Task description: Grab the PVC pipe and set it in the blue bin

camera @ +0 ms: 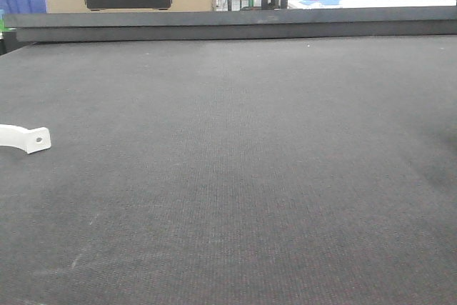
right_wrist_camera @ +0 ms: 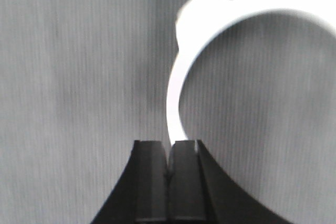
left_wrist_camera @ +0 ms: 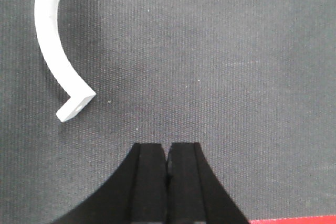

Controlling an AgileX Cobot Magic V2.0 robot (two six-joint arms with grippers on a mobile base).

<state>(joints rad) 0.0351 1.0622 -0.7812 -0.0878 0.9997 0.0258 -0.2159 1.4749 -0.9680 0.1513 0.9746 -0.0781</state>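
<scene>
While left gripper (left_wrist_camera: 168,148) and right gripper (right_wrist_camera: 169,145) are both pressed together, the pipe (left_wrist_camera: 44,30) lies at the left's 11 o'clock, a white arc (right_wrist_camera: 177,87) at the right's 12.

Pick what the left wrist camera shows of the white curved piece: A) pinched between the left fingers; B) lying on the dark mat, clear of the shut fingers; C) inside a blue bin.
B: the white curved piece lies on the dark mat, up-left of the left gripper, whose jaws are shut and empty.

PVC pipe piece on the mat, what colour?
The PVC pipe is plain white; the left wrist view shows it best.
</scene>
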